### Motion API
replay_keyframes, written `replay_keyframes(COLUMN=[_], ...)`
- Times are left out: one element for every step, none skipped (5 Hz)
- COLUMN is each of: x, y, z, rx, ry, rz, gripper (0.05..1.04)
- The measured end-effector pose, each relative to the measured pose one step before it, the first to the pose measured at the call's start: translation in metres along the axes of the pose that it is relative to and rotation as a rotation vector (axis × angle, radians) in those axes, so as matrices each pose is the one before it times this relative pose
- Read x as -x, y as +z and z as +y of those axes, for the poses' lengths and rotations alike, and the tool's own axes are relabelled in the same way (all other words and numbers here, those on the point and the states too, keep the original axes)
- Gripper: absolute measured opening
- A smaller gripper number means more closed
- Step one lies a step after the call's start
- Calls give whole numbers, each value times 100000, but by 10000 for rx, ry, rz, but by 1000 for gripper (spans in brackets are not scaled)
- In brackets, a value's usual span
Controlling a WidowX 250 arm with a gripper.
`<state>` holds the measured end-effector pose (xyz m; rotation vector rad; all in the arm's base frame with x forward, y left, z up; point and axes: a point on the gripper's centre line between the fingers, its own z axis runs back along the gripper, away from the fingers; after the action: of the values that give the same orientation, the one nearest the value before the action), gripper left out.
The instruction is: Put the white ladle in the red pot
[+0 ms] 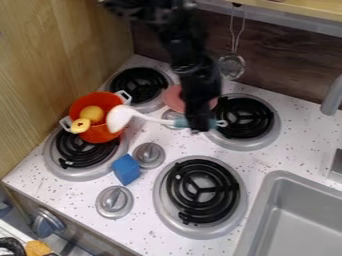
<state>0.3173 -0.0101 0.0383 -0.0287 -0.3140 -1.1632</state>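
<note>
The black gripper [198,124] hangs down at the middle, between the two right burners and the pot, shut on the teal handle of the white ladle [120,118]. The ladle extends leftward from the gripper, its white bowl overlapping the right side of the red pot [102,134]. Whether the bowl touches the pot cannot be told. The pot stands on the left front burner and holds a yellow-orange round thing [92,114] and a yellow piece [81,125] at its left rim.
A pink plate [174,98] lies behind the gripper, partly hidden. A blue block [126,169] sits beside the knobs in front of the pot. The sink [300,220] is at the lower right, with a faucet [332,96] behind it. A strainer [232,66] hangs at the back wall.
</note>
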Motion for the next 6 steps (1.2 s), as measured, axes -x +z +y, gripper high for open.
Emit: replay_keyframes(x=[916, 1575, 311, 1397, 1462, 1469], y=[-369, 607, 588, -189, -352, -375], z=[242, 1012, 887, 210, -16, 58], rx=[-413, -169, -93, -67, 2, -138], ry=[-575, -367, -739, -137, -1, 139], rz=[-280, -13, 226, -130, -162, -240], gripper=[226, 226, 226, 226, 226, 226])
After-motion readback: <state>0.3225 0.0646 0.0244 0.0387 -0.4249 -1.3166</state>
